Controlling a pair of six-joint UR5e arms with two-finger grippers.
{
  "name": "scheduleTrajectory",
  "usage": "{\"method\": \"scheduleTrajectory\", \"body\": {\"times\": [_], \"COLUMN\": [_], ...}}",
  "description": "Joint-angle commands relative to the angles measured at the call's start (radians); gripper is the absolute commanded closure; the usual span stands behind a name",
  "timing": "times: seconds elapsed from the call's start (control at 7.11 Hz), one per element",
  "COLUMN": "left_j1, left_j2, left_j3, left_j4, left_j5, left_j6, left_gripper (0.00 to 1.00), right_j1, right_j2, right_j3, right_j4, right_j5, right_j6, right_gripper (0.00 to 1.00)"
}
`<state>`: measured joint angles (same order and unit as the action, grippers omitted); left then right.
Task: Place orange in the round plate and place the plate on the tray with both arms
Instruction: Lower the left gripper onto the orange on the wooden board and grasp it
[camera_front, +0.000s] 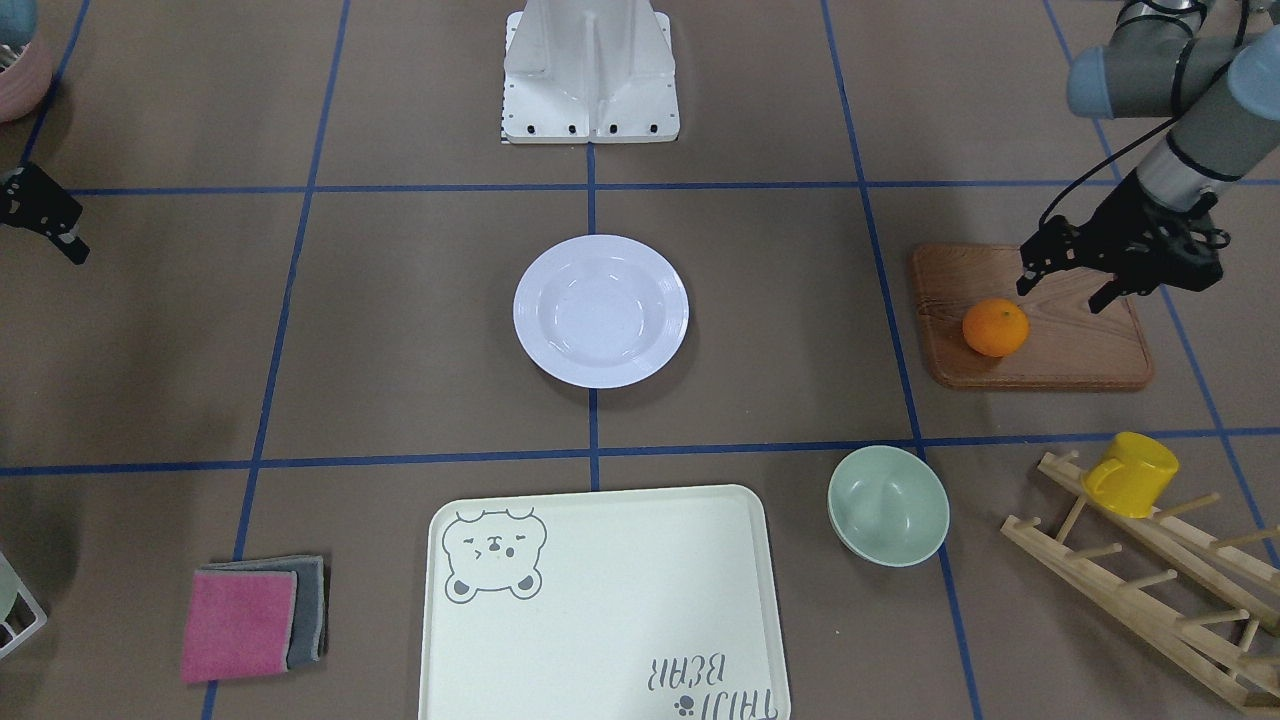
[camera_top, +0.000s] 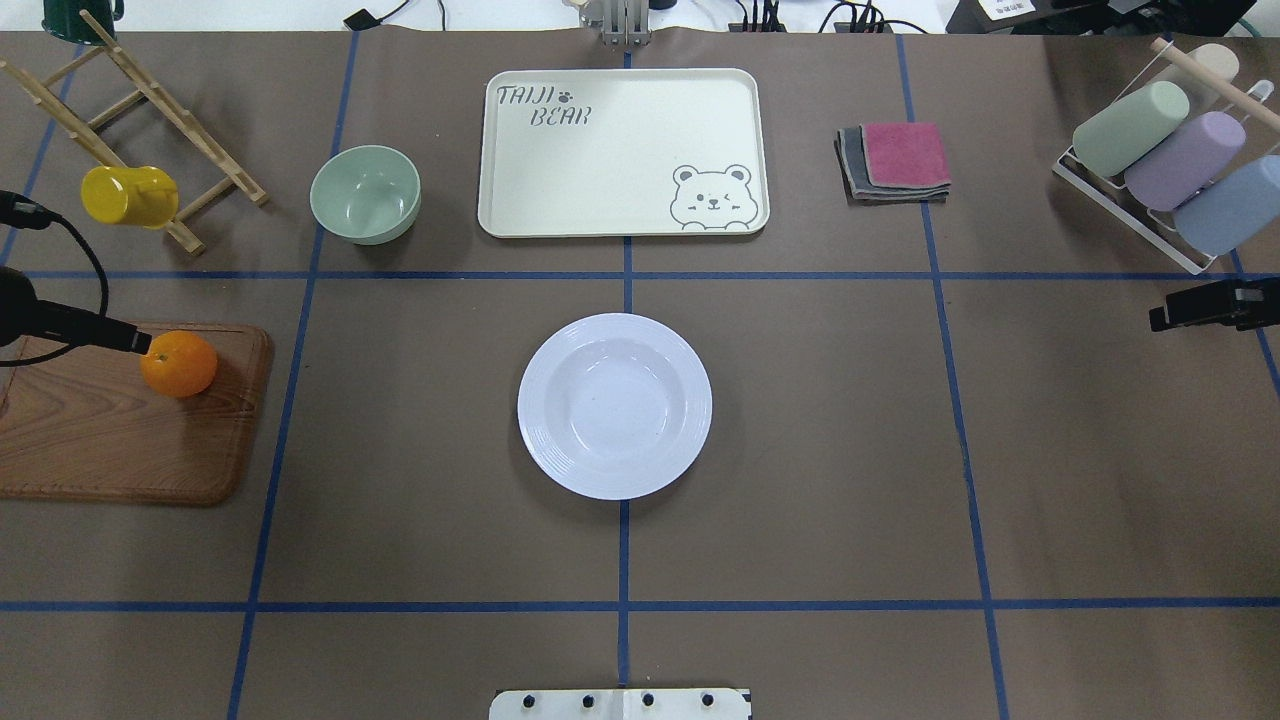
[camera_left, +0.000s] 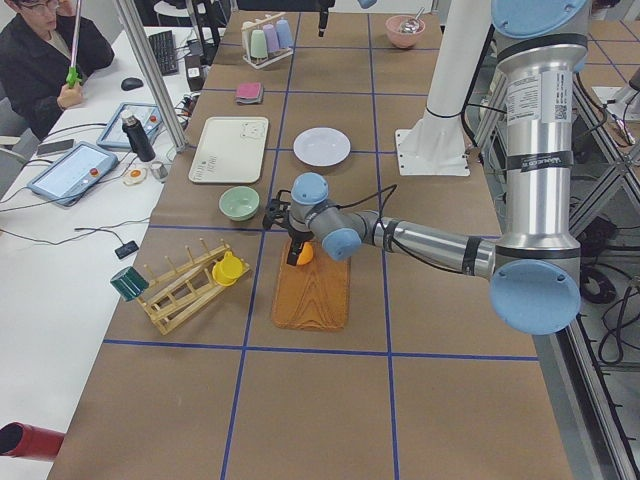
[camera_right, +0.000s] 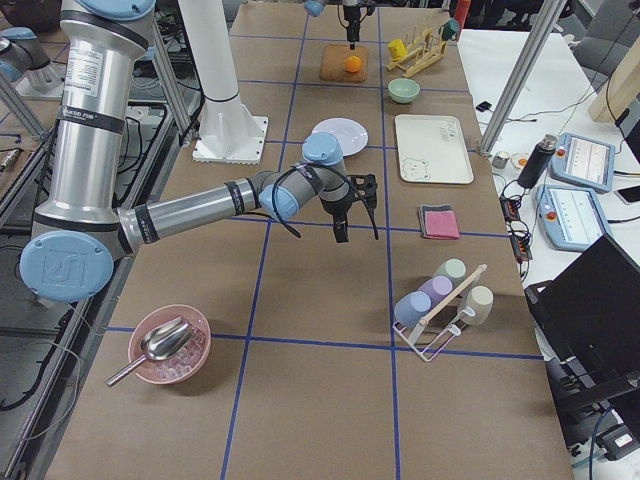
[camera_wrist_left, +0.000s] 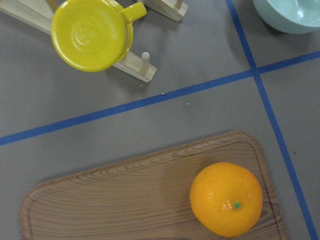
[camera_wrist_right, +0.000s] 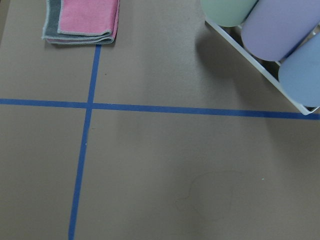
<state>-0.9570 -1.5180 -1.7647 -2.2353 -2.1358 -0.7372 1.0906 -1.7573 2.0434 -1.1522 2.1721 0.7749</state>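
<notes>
Far left: small, round, bright orange citrus fruit (camera_top: 178, 364) lying free on a brown wooden cutting board (camera_top: 100, 440), with the left arm's black two-finger gripper (camera_front: 1068, 290) hanging just above and beside it, fingers spread, pinching nothing. Centre: glossy white round deep plate (camera_top: 695, 410) with ridged rim, empty, flat on the brown table, well apart from the fruit. Beyond it, toward the table's far edge: large cream rectangular tray (camera_top: 620, 150) with grey bear drawing, bare, separated from the plate by a blue tape line. Far right: the right arm's black gripper (camera_top: 1162, 317) above bare table, well apart from plate and tray, fingers seemingly apart in the right-side view, holding nothing. Nothing of the job done, by the look of it: fruit pickup apparently in hand, then the drop into the plate, then the two-armed carry to the tray.
</notes>
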Motion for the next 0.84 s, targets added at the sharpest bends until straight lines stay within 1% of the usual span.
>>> {"method": "scheduleTrajectory", "body": {"times": [0.0, 0.56, 0.7], "left_j1": [0.055, 0.115, 0.119], "left_j2": [-0.054, -0.054, -0.054], "left_j3": [0.069, 0.097, 0.1], "left_j4": [-0.024, -0.024, -0.024], "left_j5": [0.046, 0.124, 0.129], "left_j6": [-0.064, -0.067, -0.065], "left_gripper": [0.01, 0.01, 0.01], "right_j1": [-0.02, -0.02, -0.02], "right_j2": [0.006, 0.007, 0.007], "right_j3": [0.001, 0.001, 0.001], "right_j4": [0.002, 0.002, 0.002], "right_j5": [-0.017, -0.02, -0.02], "right_j6": [0.032, 0.03, 0.03], "right_gripper": [0.0, 0.0, 0.0]}}
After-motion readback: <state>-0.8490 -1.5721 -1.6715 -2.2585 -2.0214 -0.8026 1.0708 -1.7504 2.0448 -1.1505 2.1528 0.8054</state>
